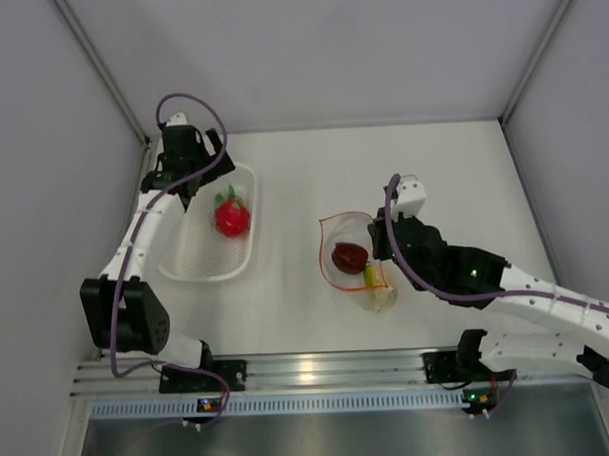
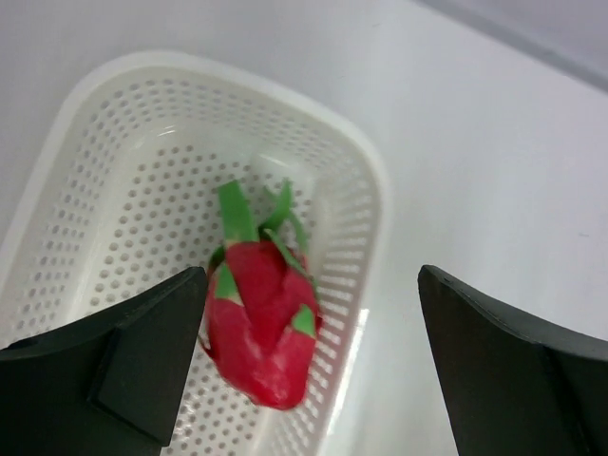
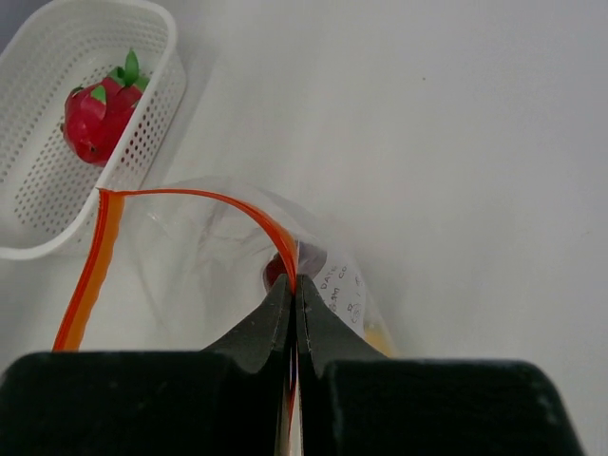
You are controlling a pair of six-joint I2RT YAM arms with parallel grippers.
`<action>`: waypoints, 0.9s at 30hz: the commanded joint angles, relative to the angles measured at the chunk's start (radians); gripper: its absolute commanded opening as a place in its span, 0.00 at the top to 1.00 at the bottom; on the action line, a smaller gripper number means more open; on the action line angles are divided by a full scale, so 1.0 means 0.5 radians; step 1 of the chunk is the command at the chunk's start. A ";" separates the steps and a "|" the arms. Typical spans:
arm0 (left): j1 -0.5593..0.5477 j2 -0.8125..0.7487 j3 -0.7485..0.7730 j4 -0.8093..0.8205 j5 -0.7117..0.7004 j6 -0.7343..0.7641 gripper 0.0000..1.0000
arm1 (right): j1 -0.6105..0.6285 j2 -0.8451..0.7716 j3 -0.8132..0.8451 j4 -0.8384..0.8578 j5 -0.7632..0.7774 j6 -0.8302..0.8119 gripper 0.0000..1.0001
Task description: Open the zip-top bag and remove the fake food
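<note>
Right claw (image 3: 293, 285) is pinching the orange-red rim of a small clear crinkly zip-top bag (image 3: 190, 256); left claw (image 2: 312, 285) is hovering spread over a white perforated basket (image 2: 123, 190). A careless tug risks spilling the bagged toy fruits (image 1: 348, 254).

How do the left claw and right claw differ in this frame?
The left claw is open and holds nothing; the right claw is shut on the orange strip of the zip-top bag. The left claw hangs over the white basket, above the red fruit; the right claw is at the bag's open mouth, with the maroon fruit inside. Both have dark fingers.
</note>
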 commanded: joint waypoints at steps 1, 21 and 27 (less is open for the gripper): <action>-0.146 -0.409 -0.075 0.006 0.196 -0.160 0.03 | -0.022 0.049 0.127 -0.002 0.096 0.129 1.00; -2.159 -0.552 -0.060 0.088 -0.687 -0.648 0.31 | -0.019 0.208 -0.008 0.050 0.391 0.648 1.00; -2.165 -0.368 -0.158 0.294 -0.783 -0.704 0.58 | -0.019 0.110 -0.076 0.066 0.388 0.688 1.00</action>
